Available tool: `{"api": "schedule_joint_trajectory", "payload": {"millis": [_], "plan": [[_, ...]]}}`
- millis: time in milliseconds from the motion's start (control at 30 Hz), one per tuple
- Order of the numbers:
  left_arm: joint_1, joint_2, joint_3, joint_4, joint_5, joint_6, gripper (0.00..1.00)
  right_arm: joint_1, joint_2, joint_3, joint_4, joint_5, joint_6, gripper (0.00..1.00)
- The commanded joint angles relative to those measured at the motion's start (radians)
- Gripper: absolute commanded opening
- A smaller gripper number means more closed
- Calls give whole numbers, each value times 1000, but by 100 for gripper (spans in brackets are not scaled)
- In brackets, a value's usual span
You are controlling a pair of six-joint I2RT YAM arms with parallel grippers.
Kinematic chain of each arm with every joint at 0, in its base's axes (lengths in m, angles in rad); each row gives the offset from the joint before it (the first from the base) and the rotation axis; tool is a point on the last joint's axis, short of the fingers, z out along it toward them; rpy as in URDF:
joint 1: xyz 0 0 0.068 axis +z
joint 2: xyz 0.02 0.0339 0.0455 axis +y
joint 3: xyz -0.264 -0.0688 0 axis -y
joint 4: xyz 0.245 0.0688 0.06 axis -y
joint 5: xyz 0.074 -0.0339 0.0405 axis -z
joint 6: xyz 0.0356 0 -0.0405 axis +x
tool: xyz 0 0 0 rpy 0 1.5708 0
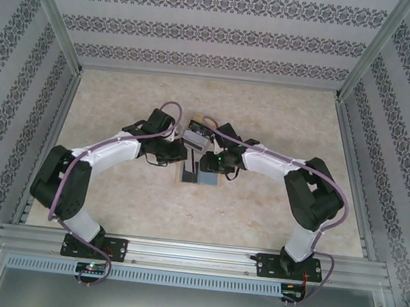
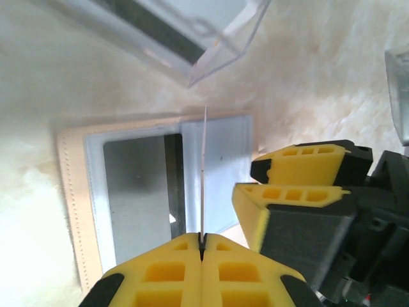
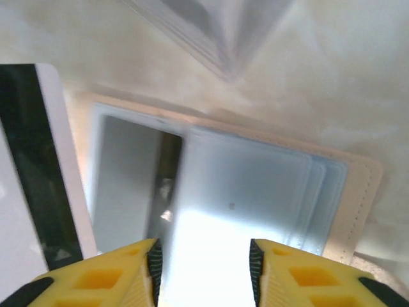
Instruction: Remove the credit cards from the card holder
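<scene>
— How do the jaws of the left gripper (image 2: 202, 240) stand?
— Closed tight on a thin pale card (image 2: 204, 173), held upright and seen edge-on. From the right wrist its face shows a dark stripe (image 3: 25, 160).
— And the right gripper (image 3: 204, 256)?
— Its yellow fingers stand apart with nothing between them, just beside the left one (image 1: 176, 149).
— Where is the translucent boxy plastic container?
— Just beyond the held card, between the two grippers in the top view (image 1: 197, 133). Whether it rests on the beige marbled table (image 1: 120, 114) I cannot tell.
— The card holder?
— Tan and stitched at the edge, it lies open (image 2: 69, 192) on the table with its clear grey-blue plastic sleeves showing, under both grippers. Its other side looks darker grey.
</scene>
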Motion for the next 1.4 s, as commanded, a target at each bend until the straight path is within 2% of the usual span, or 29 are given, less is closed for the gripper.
{"api": "schedule_joint_trajectory", "payload": {"millis": [0, 133, 333, 533, 667, 867, 1133, 1367], "plan": [[23, -82, 3, -65, -81, 41, 0, -16, -104, 6, 89, -80, -33, 48], [25, -179, -31, 22, -139, 28, 0, -25, -160, -4, 165, -131, -24, 60], [26, -229, -70, 215, -60, -54, 0, -90, -174, -44, 351, -316, 100, 71], [50, -218, -65, 348, 80, -143, 0, -153, -151, -57, 564, -516, 281, 73], [80, -206, -91, 464, 139, -219, 0, -156, -116, -25, 583, -574, 325, 73], [108, -194, -120, 569, 183, -297, 0, -160, -103, -34, 714, -616, 421, 71], [128, -201, -144, 603, 206, -333, 0, -178, -96, -85, 951, -649, 544, 45], [136, -187, -163, 644, 226, -367, 0, -173, -92, -87, 979, -673, 553, 20]]}}
